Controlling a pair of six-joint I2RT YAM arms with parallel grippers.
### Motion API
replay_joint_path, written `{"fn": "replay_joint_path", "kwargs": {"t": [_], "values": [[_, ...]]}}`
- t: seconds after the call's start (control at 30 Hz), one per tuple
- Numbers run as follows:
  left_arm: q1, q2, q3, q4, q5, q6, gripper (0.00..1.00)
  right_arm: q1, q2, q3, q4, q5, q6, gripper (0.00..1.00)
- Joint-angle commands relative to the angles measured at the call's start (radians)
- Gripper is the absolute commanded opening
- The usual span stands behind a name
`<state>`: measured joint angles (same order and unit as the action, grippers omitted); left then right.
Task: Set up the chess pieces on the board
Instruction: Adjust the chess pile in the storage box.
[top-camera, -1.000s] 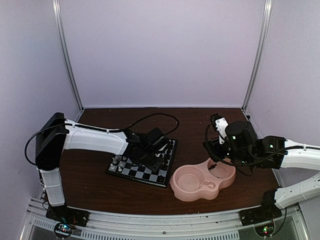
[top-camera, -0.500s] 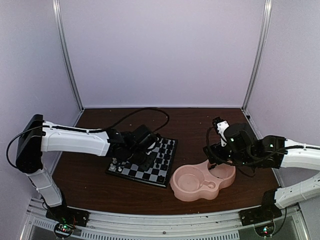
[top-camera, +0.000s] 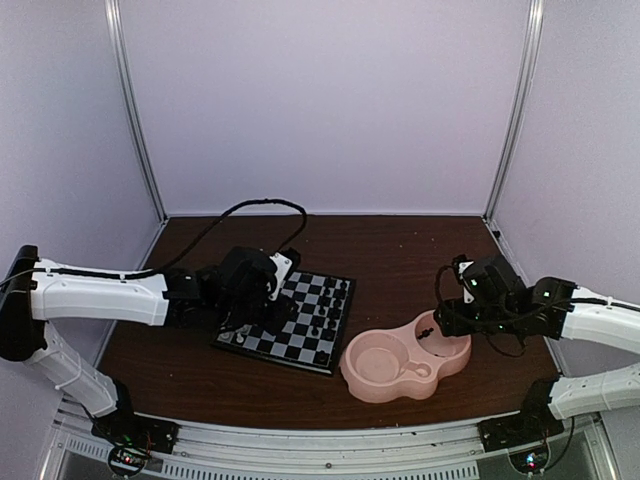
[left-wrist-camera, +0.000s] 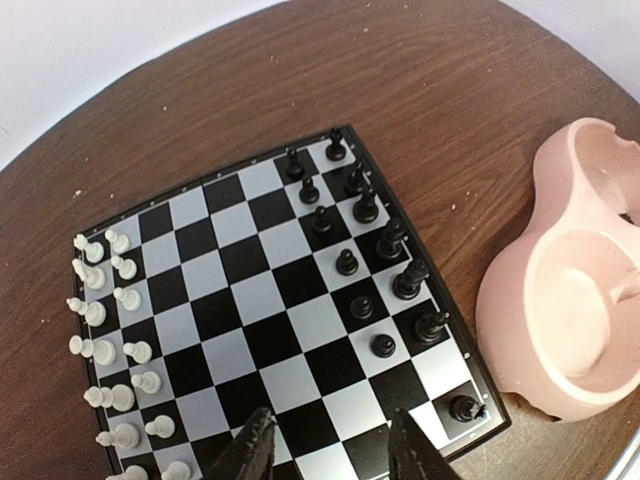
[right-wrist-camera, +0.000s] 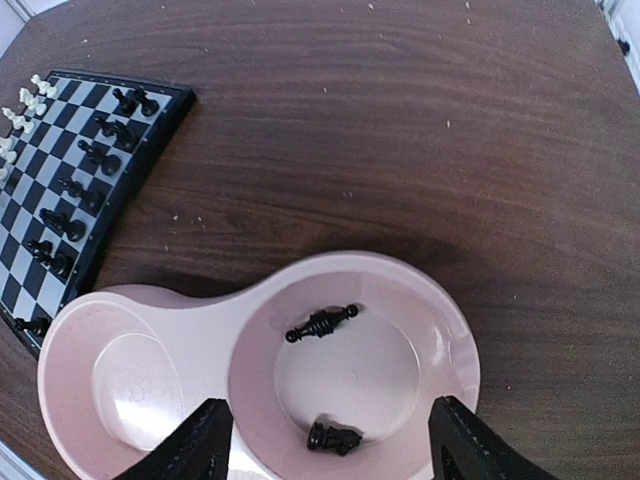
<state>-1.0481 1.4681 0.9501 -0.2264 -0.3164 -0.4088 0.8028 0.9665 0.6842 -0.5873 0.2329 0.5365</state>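
Brown wood table (top-camera: 400, 250), with one checkered board (left-wrist-camera: 240, 260) just left of one pink double-bowl dish (right-wrist-camera: 460, 340). Two columns of white pieces (left-wrist-camera: 127, 298) line one side of the board, too cropped to count. I count thirteen black pieces (left-wrist-camera: 347, 262) opposite, plus two more in the dish bowl farther from the board. The left gripper (left-wrist-camera: 330, 450) hangs over the board and the right gripper (right-wrist-camera: 335, 440) over the dish, both with fingers apart and holding nothing.
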Motion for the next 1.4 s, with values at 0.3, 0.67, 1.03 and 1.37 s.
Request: {"fn": "replay_joint_path", "kwargs": {"t": [0.3, 0.67, 1.03, 1.37], "values": [[-0.003, -0.017, 0.004, 0.293, 0.046, 0.186, 0.42, -0.086, 0.046, -0.077, 0.039, -0.171, 0.060, 0.53], [0.006, 0.048, 0.074, 0.369, 0.045, 0.241, 0.43, -0.143, 0.198, -0.109, 0.246, -0.217, 0.060, 0.42], [0.009, 0.086, 0.120, 0.375, 0.040, 0.273, 0.43, -0.174, 0.372, -0.063, 0.312, -0.193, 0.009, 0.39], [0.013, 0.105, 0.130, 0.383, 0.032, 0.289, 0.43, -0.186, 0.454, -0.032, 0.326, -0.171, 0.001, 0.36]]}}
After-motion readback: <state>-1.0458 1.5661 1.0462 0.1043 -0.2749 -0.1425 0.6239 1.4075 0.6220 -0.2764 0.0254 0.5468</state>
